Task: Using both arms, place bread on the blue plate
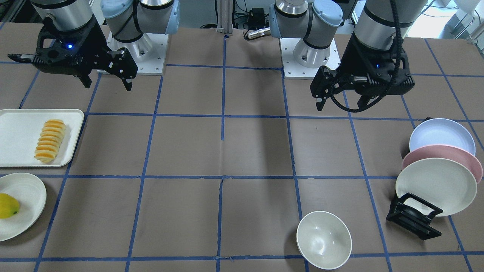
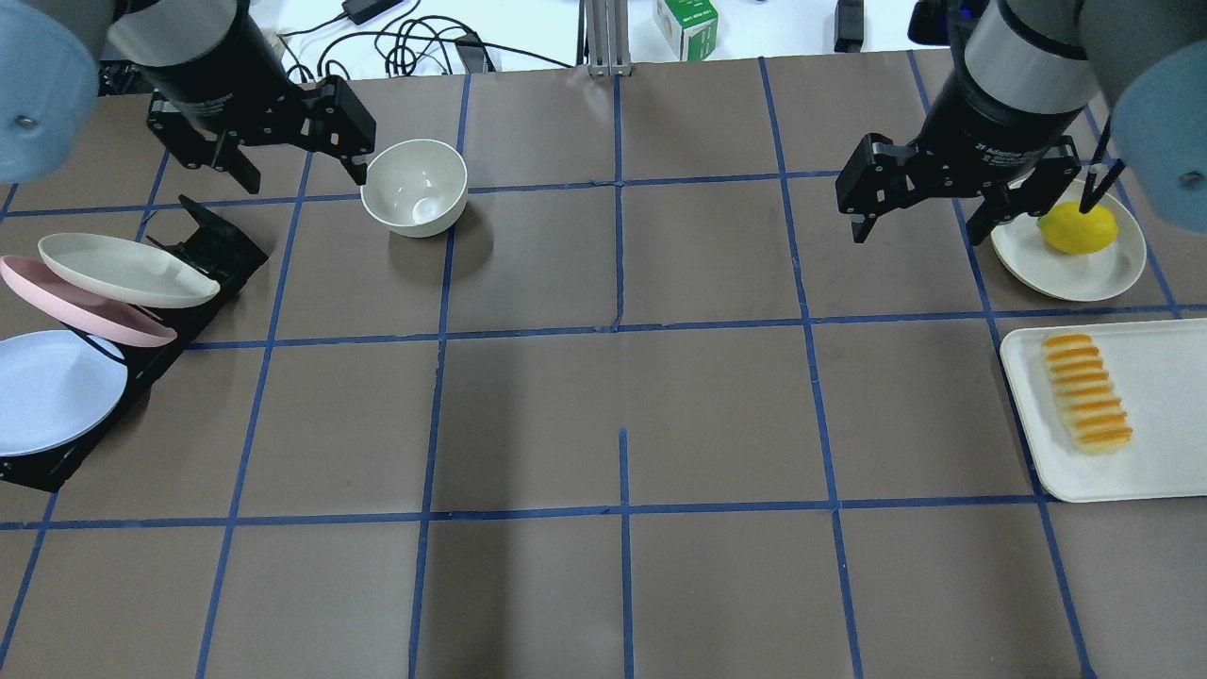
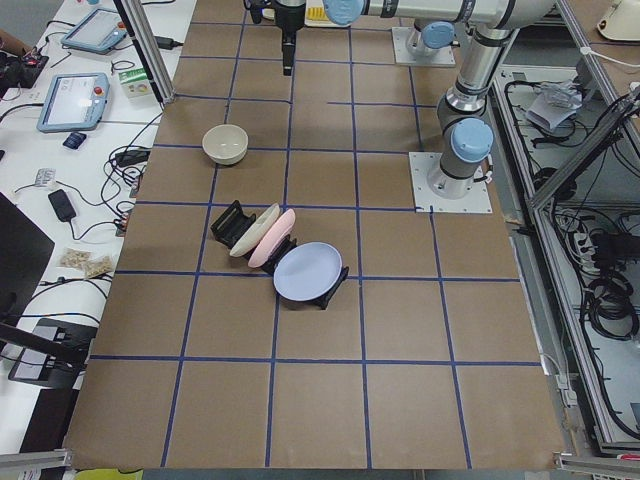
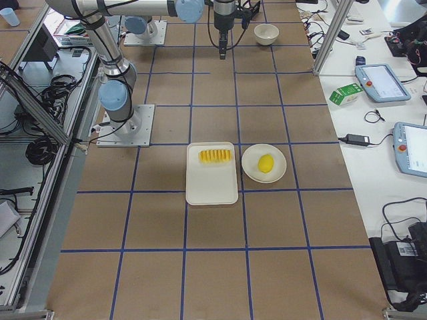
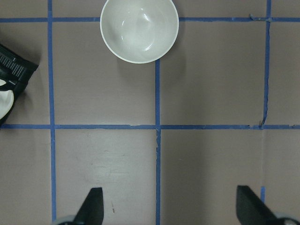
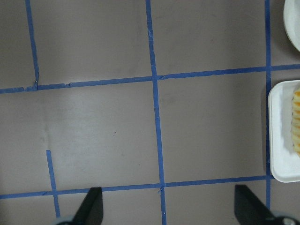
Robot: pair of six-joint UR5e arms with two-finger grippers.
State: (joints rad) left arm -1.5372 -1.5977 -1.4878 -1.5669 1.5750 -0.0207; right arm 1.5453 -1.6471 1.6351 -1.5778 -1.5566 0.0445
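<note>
The bread (image 1: 50,140) lies on a white tray (image 1: 15,124) on my right side; it also shows in the overhead view (image 2: 1086,392) and at the right edge of the right wrist view (image 6: 296,122). The blue plate (image 1: 441,136) leans in a black rack (image 1: 414,219) on my left side, behind a pink and a cream plate; overhead it is the nearest plate (image 2: 52,391). My left gripper (image 2: 302,174) hangs open and empty above the table beside the rack. My right gripper (image 2: 917,226) hangs open and empty, well short of the tray (image 2: 1160,443).
A cream bowl (image 2: 415,187) stands close to my left gripper. A yellow lemon (image 2: 1077,227) sits on a cream plate (image 2: 1103,273) beyond the tray. The pink plate (image 2: 85,316) and cream-white plate (image 2: 123,269) lean in the rack. Blue tape lines cross the brown table.
</note>
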